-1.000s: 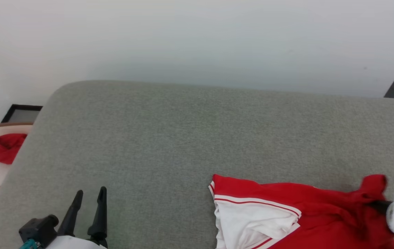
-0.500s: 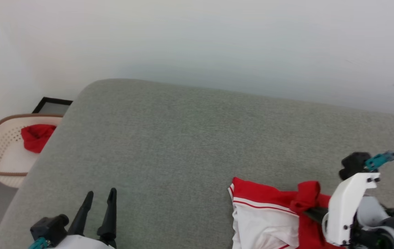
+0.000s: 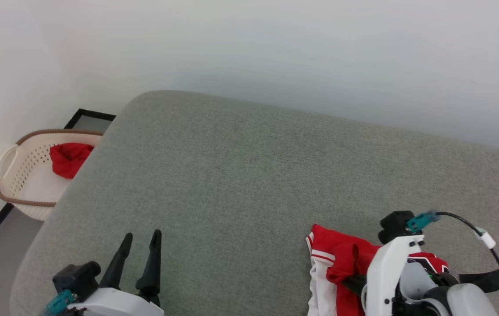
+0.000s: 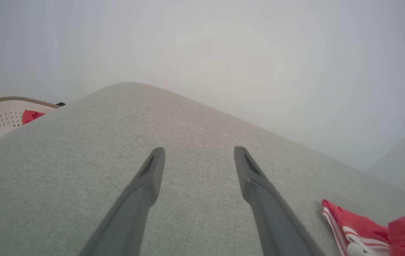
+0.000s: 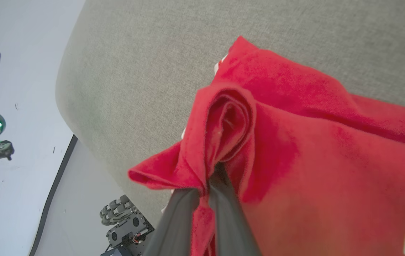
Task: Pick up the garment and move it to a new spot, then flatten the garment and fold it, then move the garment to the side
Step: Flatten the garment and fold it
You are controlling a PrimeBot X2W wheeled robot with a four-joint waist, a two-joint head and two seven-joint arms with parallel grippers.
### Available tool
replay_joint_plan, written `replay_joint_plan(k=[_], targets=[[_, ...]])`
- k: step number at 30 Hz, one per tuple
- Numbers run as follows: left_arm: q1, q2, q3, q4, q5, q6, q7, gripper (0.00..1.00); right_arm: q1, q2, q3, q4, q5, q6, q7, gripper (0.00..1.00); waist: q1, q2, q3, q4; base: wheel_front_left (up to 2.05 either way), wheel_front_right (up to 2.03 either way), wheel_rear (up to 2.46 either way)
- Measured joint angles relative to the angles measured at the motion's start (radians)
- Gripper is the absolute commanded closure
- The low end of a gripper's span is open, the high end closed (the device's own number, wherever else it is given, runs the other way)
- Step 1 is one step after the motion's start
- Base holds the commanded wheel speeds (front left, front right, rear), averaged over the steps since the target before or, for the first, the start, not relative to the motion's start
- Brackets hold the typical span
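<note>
Grey padded surface (image 3: 232, 175) carries the red jersey (image 3: 341, 256); our right gripper (image 5: 212, 174) is clenched on a bunched fold, and our left gripper (image 3: 142, 235) stands spread and empty, well apart.

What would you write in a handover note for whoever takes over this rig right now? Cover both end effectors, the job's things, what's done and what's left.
Left end effector: open, empty, over the grey cushion.
Right end effector: shut on a bunched fold of the garment.
Garment: half folded at the cushion's near right, partly resting on it.
Done: the move and the flattening. Left: finish the fold, move aside.
Small red cloth sits in the basket past the cushion's left edge; leave it.
</note>
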Motion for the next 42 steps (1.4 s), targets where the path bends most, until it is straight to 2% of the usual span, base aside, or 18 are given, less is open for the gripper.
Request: replay_joint_plan(k=[2, 3, 4, 5, 6, 7, 11, 18, 22, 25, 31, 35, 38, 42], targets=[[-0.003, 0.0, -0.003, 0.004, -0.007, 0.0, 0.0, 0.0, -0.012, 0.0, 0.02, 0.029, -0.011, 0.0, -0.024, 1.0, 0.0001, 0.0, 0.003, 0.004, 0.0, 0.0, 0.0], [-0.004, 0.001, -0.005, 0.005, -0.008, 0.0, 0.0, 0.0, -0.015, 0.0, 0.028, 0.04, -0.014, 0.0, -0.032, 0.88, 0.0, 0.0, 0.004, 0.006, 0.0, 0.0, 0.0], [-0.006, 0.001, -0.007, 0.007, -0.011, 0.0, 0.0, 0.0, -0.018, 0.0, 0.034, 0.052, -0.016, 0.0, -0.041, 0.62, 0.0, 0.0, 0.005, 0.007, 0.0, 0.0, 0.0], [-0.006, 0.001, -0.008, 0.008, -0.013, 0.0, 0.0, 0.0, -0.024, 0.0, 0.042, 0.06, -0.02, 0.0, -0.05, 0.51, 0.0, 0.0, 0.005, 0.007, 0.0, 0.0, 0.0], [-0.006, 0.002, -0.008, 0.01, -0.016, 0.0, 0.0, 0.0, -0.032, 0.0, 0.049, 0.063, -0.021, 0.0, -0.055, 0.14, 0.0, 0.0, 0.005, 0.006, 0.0, 0.0, 0.0], [-0.007, 0.003, -0.008, 0.011, -0.017, 0.0, 0.0, 0.0, -0.038, 0.0, 0.055, 0.066, -0.02, 0.0, -0.056, 0.0, 0.0, 0.0, 0.005, 0.006, 0.0, 0.0, 0.0], [-0.005, 0.008, 0.0, 0.013, -0.019, 0.0, 0.0, 0.0, -0.055, 0.001, 0.069, 0.05, -0.019, 0.0, -0.046, 0.0, 0.0001, 0.0, 0.002, -0.005, 0.0, 0.0, 0.0], [0.009, 0.018, 0.02, 0.012, -0.019, 0.0, 0.0, 0.0, -0.063, 0.001, 0.075, -0.046, -0.003, 0.0, -0.013, 0.0, 0.0, 0.0, -0.009, -0.034, 0.0, 0.0, 0.0], [0.018, 0.023, 0.029, 0.008, -0.017, 0.0, 0.0, 0.0, -0.062, 0.0, 0.068, -0.115, -0.013, 0.0, -0.014, 0.0, 0.0, 0.0, -0.016, -0.056, 0.0, 0.0, 0.0], [0.02, 0.026, 0.037, 0.0, -0.012, 0.0, 0.0, 0.0, -0.061, -0.024, 0.061, -0.158, -0.022, 0.0, -0.045, 0.0, 0.0, 0.0, -0.018, -0.074, 0.0, 0.0, 0.0], [0.026, 0.031, 0.045, -0.01, 0.0, 0.0, 0.0, 0.0, -0.049, -0.128, 0.054, -0.192, -0.048, 0.0, -0.203, 0.0, 0.0, 0.0, -0.02, -0.117, 0.0, 0.0, 0.0], [0.028, 0.034, 0.049, -0.017, 0.006, 0.0, 0.0, 0.0, -0.034, -0.199, 0.057, -0.178, -0.054, 0.0, -0.346, 0.0, 0.0, 0.0, -0.023, -0.147, 0.0, 0.0, 0.0], [0.033, 0.038, 0.05, -0.02, 0.012, 0.0, 0.0, 0.0, -0.019, -0.272, 0.095, -0.166, -0.053, 0.0, -0.471, 0.0, 0.0, 0.0, -0.026, -0.168, 0.0, 0.0, 0.0], [0.037, 0.042, 0.055, -0.029, 0.02, 0.0, 0.0, 0.0, 0.01, -0.338, 0.12, -0.126, -0.044, 0.0, -0.635, 0.0, 0.0, 0.0, -0.031, -0.192, 0.0, 0.0, 0.0]])
